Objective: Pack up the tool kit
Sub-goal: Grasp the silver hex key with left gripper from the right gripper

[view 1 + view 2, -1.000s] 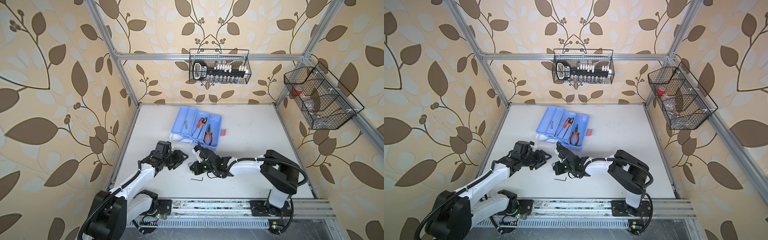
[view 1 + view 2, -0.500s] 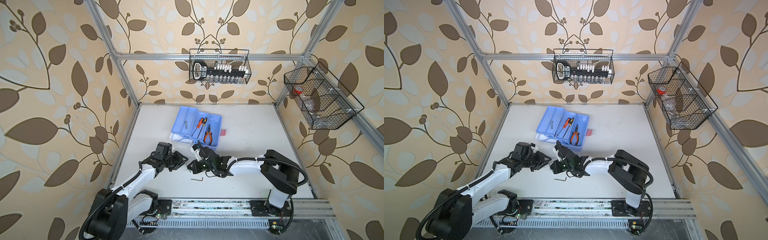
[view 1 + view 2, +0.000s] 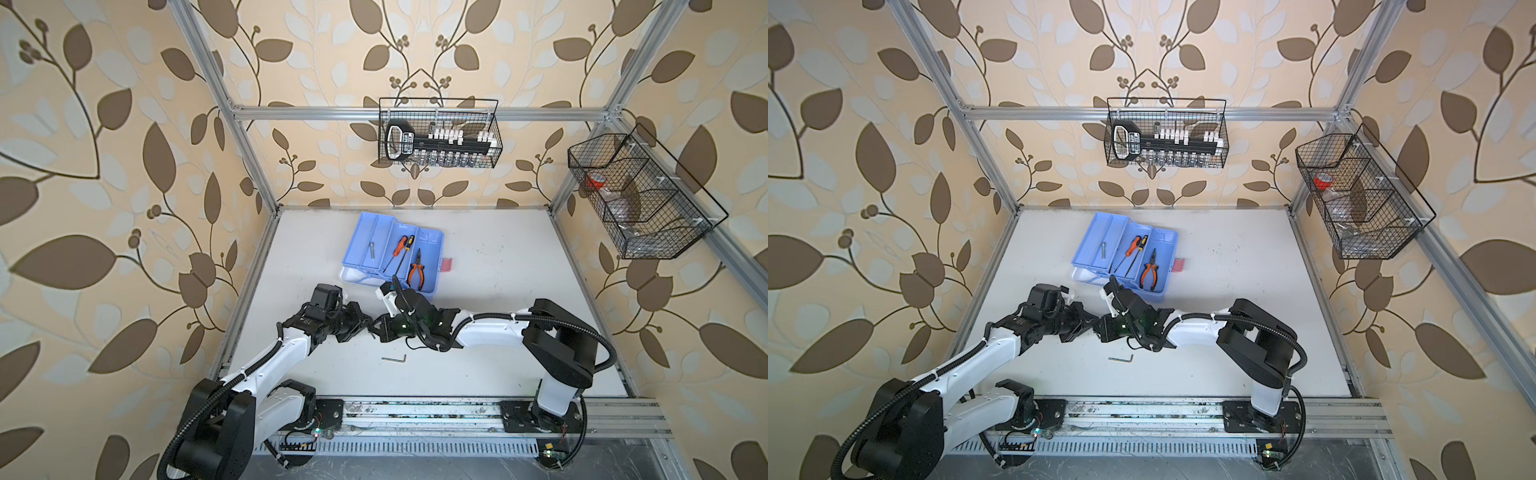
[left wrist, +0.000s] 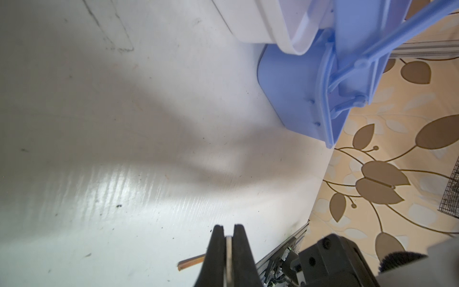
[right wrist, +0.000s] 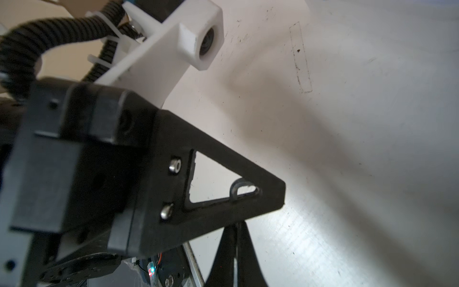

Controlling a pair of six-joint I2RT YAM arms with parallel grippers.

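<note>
1. Blue plastic marks the tool kit (image 3: 432,243) (image 3: 1166,245) in both top views. It stands open toward the back middle of the white bench (image 3: 498,316) (image 3: 1233,291), with its white lid (image 3: 350,276) (image 3: 1082,276) at the near left corner. A bolt (image 3: 371,249) (image 3: 1103,249) lies in the leftmost tray, the screwdrivers (image 3: 401,246) (image 3: 1133,246) in the tray to its right, and the orange-black pliers (image 3: 415,272) (image 3: 1149,272) right of those.
2. In both top views, the left tool (image 3: 368,326) (image 3: 1096,321) and the right tool (image 3: 375,329) (image 3: 1101,325) meet tip to tip in front of the kit. What sits between the tips is too small to tell. A loose hex key (image 3: 394,358) (image 3: 1120,358) lies flat on the bench just nearer than them, apart from both.
3. In the left wrist view, the left tool (image 4: 228,227) pinches a thin grey metal bar, the held hex key (image 4: 228,251). Across bare bench (image 4: 99,124) stand the kit's blue base (image 4: 293,94) and white lid (image 4: 260,24).
4. In the right wrist view, the fingers of the right tool (image 5: 234,229) are pressed together. I cannot tell whether anything is caught between them. The left tool (image 5: 273,196) crosses in front, side on. The bent end of the held hex key (image 5: 238,186) shows through its triangular cut-out.
</note>
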